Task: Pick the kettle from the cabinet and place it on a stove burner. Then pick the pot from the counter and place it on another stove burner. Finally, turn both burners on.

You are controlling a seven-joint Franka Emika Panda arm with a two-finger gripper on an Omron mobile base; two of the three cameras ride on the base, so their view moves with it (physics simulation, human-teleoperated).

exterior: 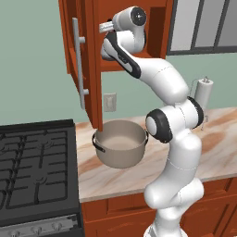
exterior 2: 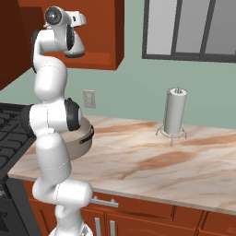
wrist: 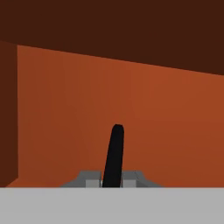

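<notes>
Up inside the open cabinet (exterior: 85, 55), my hand view shows the gripper (wrist: 113, 177) pinched narrow on a thin black arched handle (wrist: 114, 151); I take it for the kettle's, but the kettle body is hidden from me. From the base views the wrist blocks the fingers. Below, the wide grey-beige pot (exterior: 120, 149) sits on the marble counter (exterior 2: 152, 161), beside the stove burners (exterior: 32, 162).

Matt grey-beige metal pot (exterior: 121, 149), veined marble-look counter (exterior: 217, 139), reddish-brown wooden cabinet (exterior: 88, 46), black cast-iron stove burners (exterior: 32, 171)
</notes>
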